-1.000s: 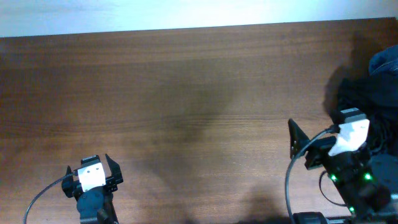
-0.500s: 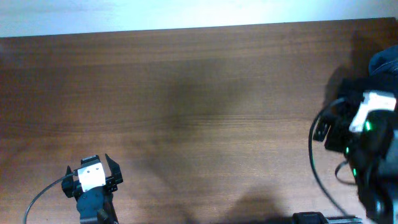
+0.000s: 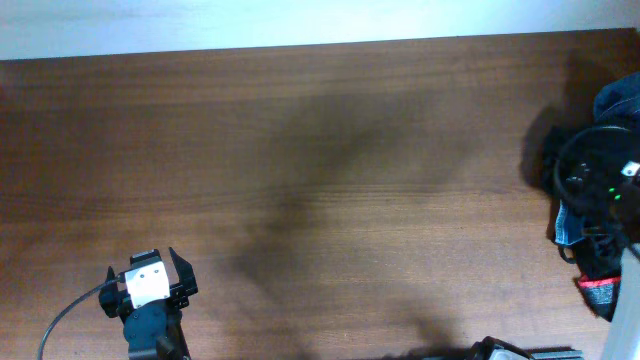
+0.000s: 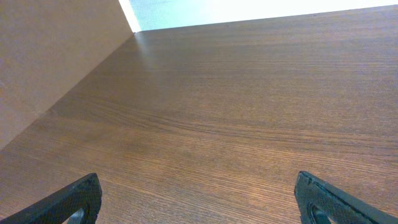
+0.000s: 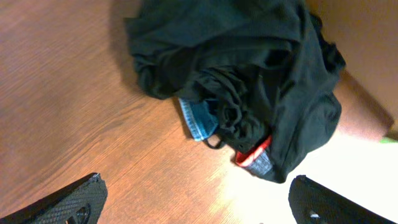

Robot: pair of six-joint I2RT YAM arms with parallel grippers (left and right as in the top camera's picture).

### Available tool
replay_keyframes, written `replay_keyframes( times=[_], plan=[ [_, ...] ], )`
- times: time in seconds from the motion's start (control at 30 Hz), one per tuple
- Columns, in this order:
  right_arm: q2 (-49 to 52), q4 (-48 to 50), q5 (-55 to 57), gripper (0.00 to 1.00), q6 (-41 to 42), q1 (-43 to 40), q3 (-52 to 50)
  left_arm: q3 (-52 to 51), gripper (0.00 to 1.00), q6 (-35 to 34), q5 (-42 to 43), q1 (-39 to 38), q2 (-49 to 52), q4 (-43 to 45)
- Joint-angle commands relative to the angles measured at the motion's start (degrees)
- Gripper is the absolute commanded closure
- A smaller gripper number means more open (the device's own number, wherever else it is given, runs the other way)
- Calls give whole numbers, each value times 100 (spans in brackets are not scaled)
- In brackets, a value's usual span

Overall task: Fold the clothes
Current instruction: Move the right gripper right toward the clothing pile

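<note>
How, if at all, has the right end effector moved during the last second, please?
Yes. Overhead, the right end effector has swung right, now open above the black clothes.

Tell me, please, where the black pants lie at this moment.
The black pants lie crumpled at the right side of the table, filling the upper middle of the right wrist view, with a blue denim piece showing from under them.

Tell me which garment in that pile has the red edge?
The black pants, crumpled on top; red trim shows at their lower edge. The blue denim piece has none.
</note>
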Motion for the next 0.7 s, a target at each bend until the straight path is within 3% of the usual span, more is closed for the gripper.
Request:
replay_keyframes(
  times=[0.0,0.37,0.67],
  plan=[
    [103,76,-175,2,372,-431,149,0,1,94,-81,-28,-57,-66],
    [1095,238,-190,1,892,-1722,146,0,1,94,-81,-28,-57,-66],
    [2212,487,-549,1,763,-2577,146,0,1,94,-81,-28,-57,-66]
  ],
)
